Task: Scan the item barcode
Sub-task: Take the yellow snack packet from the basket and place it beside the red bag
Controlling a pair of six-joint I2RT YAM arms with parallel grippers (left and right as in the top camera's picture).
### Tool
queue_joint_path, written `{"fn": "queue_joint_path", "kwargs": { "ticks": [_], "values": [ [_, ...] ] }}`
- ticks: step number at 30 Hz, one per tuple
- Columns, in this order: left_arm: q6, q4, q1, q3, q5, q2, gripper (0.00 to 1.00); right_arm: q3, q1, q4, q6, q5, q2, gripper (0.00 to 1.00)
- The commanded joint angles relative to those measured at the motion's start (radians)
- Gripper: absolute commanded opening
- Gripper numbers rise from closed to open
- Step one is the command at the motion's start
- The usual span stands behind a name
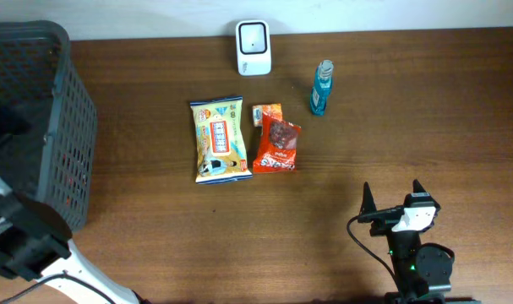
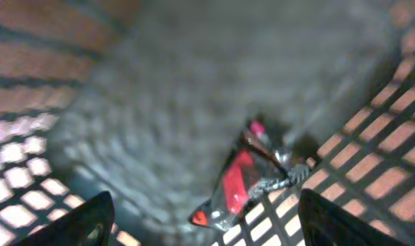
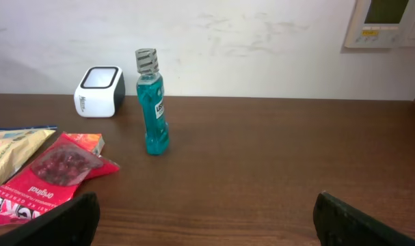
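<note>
Now, with the left gripper spread wide and empty above the red-and-silver packet lying in the grey basket, lower the arm and close the jaws on the packet, while the right gripper rests open, well apart from the scanner

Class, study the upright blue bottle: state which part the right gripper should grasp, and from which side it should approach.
Grip the blue bottle around its straight body, below the grey cap. It stands upright and slim, so probably come in level from the side facing the right gripper, jaws either side; the red packet lies to its left.
</note>
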Motion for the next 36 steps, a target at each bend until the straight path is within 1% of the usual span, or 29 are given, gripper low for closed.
{"fn": "queue_joint_path", "kwargs": {
  "ticks": [1,3,4,5,6,7,8,15,16,17,18,19,20,21,22,23,25,26,27,28,29,31,33,34,36],
  "values": [
    [0.116,0.117,-0.001,-0.251,0.066,-0.007,0.79,-0.009,-0.002,-0.003,0.002,0.005,-0.006,0.99],
    [0.243,0.164,-0.001,-0.375,0.066,-0.007,0.76,-0.009,-0.002,-0.003,0.002,0.005,-0.006,0.99],
    [0.254,0.172,0.000,-0.401,0.072,-0.007,0.72,-0.009,-0.002,-0.003,0.002,0.005,-0.006,0.99],
    [0.260,0.178,0.000,-0.406,0.098,-0.007,0.61,-0.009,-0.002,-0.003,0.002,0.005,-0.006,0.98],
    [0.276,0.181,0.000,-0.411,0.130,-0.007,0.62,-0.009,-0.002,-0.003,0.002,0.005,-0.006,0.98],
    [0.276,0.181,0.000,-0.417,0.145,-0.007,0.72,-0.009,-0.002,-0.003,0.002,0.005,-0.006,0.98],
    [0.277,0.181,0.000,-0.428,0.161,-0.007,0.64,-0.009,-0.002,-0.003,0.002,0.005,-0.006,0.99],
    [0.306,0.189,0.000,-0.521,0.161,-0.006,0.60,-0.009,-0.002,-0.003,0.002,0.005,-0.006,0.98],
    [0.306,0.205,0.000,-0.544,0.161,-0.006,0.56,-0.009,-0.002,-0.003,0.002,0.005,-0.006,0.98],
    [0.306,0.223,0.000,-0.564,0.161,-0.006,0.50,-0.009,-0.002,-0.003,0.002,0.005,-0.006,0.98],
    [0.306,0.240,0.000,-0.579,0.158,-0.006,0.37,-0.009,-0.002,-0.003,0.002,0.005,-0.006,0.98],
    [0.305,0.255,0.000,-0.580,0.158,-0.006,0.27,-0.009,-0.002,-0.003,0.002,0.005,-0.006,0.98],
    [0.305,0.260,0.000,-0.576,0.158,-0.006,0.22,-0.009,-0.002,-0.003,0.002,0.005,-0.006,0.99],
    [0.304,0.258,0.000,-0.563,0.158,-0.007,0.05,-0.009,-0.002,-0.003,0.002,0.005,-0.006,0.98],
    [0.292,0.244,0.000,-0.539,0.158,-0.007,0.00,-0.009,-0.002,-0.003,0.002,0.005,-0.006,0.99],
    [0.270,0.227,0.000,-0.504,0.162,-0.007,0.00,-0.009,-0.002,-0.003,0.002,0.005,-0.006,0.99],
    [0.167,0.150,0.000,-0.349,0.162,-0.007,0.00,-0.009,-0.002,-0.003,0.002,0.005,-0.006,0.99],
    [0.106,0.072,0.000,-0.192,0.174,-0.007,0.00,-0.009,-0.002,-0.003,0.002,0.005,-0.006,0.98],
    [0.100,0.029,0.000,-0.082,0.211,-0.007,0.00,-0.009,-0.002,-0.003,0.002,0.005,-0.006,0.98],
    [0.100,-0.014,0.000,0.055,0.281,-0.007,0.00,-0.009,-0.002,-0.003,0.002,0.005,-0.006,0.99],
    [0.100,-0.071,0.000,0.268,0.445,-0.008,0.00,-0.009,-0.002,-0.003,0.002,0.005,-0.006,0.98],
    [0.084,-0.116,-0.002,0.626,0.760,-0.008,0.00,-0.009,-0.002,-0.003,0.002,0.005,-0.006,0.98],
    [-0.030,-0.143,-0.018,0.877,0.858,-0.008,0.00,-0.009,-0.002,-0.003,0.002,0.005,-0.006,0.98],
    [-0.030,-0.172,-0.073,0.922,0.904,-0.031,0.00,-0.009,-0.002,-0.003,0.002,0.005,-0.006,0.99],
    [-0.029,-0.232,-0.155,0.922,0.902,-0.043,0.00,-0.009,-0.002,-0.003,0.002,0.005,-0.006,0.98]
  ]
}}
